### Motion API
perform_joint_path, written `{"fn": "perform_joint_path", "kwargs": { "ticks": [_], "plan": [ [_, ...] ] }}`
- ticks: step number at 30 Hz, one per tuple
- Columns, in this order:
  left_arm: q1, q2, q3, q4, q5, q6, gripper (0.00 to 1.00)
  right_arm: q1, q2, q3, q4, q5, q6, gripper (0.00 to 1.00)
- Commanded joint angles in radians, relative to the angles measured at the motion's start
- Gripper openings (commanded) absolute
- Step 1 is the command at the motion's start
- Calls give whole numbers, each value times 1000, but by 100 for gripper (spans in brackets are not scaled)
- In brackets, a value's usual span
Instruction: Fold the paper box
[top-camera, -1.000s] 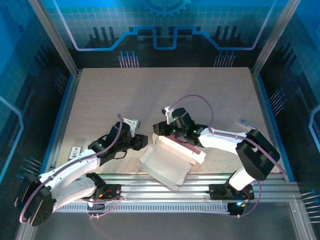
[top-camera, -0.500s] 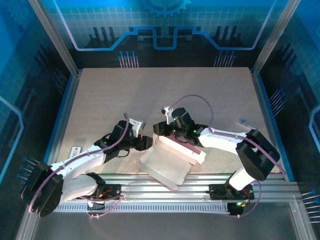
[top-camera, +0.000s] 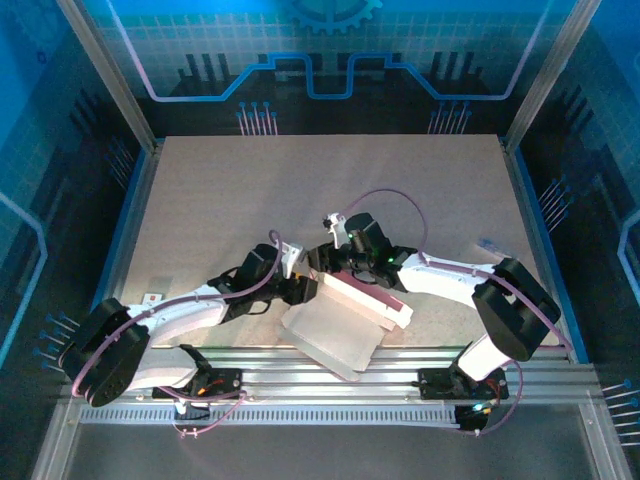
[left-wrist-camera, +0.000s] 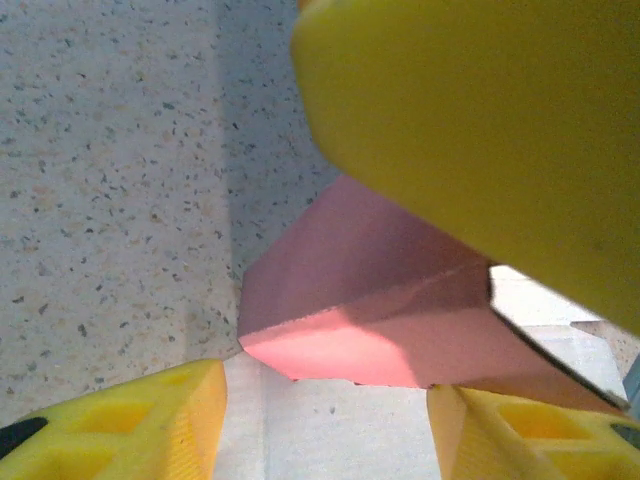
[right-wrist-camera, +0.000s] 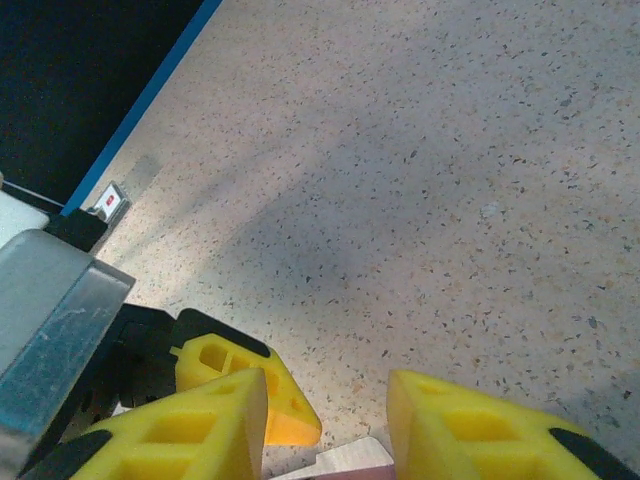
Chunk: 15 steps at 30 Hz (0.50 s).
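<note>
Because the paper box (top-camera: 328, 332) lies at the near edge of the table (top-camera: 300, 190), with its whitish panel reaching over the metal rail (top-camera: 450, 358) in front of the arm bases, a sideways shove could slide it further onto the rail instead of bending it along a crease.

Just beyond that panel a pink flap (left-wrist-camera: 370, 300) stands up, and both arms crowd its left end. The left tool (left-wrist-camera: 325, 390) has its jaws apart, with the flap's corner ahead of them and nothing clamped. A big yellow finger (left-wrist-camera: 480, 140), seemingly the other arm's, hangs right above the same flap. The right tool (right-wrist-camera: 325, 385) straddles a sliver of the box's edge, with a gap showing between its fingers. I cannot tell whether it pinches the card.

With the tools this close, the likeliest trouble is finger striking finger, or the thin flap being caught between them and crushed off its crease. A pinch on so little edge could also slip or buckle the card.

Farther off, the small card with a red mark (right-wrist-camera: 108, 203) lies well apart near the table's left border, out of harm's way.
</note>
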Motion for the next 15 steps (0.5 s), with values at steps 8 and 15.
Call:
{"fn": "perform_joint_path", "kwargs": {
  "ticks": [8, 15],
  "plan": [
    [-6, 24, -4, 146, -27, 17, 53, -53, 20, 26, -157, -118, 13, 34],
    [-7, -38, -8, 104, 78, 9, 58, -49, 19, 17, -178, -55, 7, 30]
  ]
}}
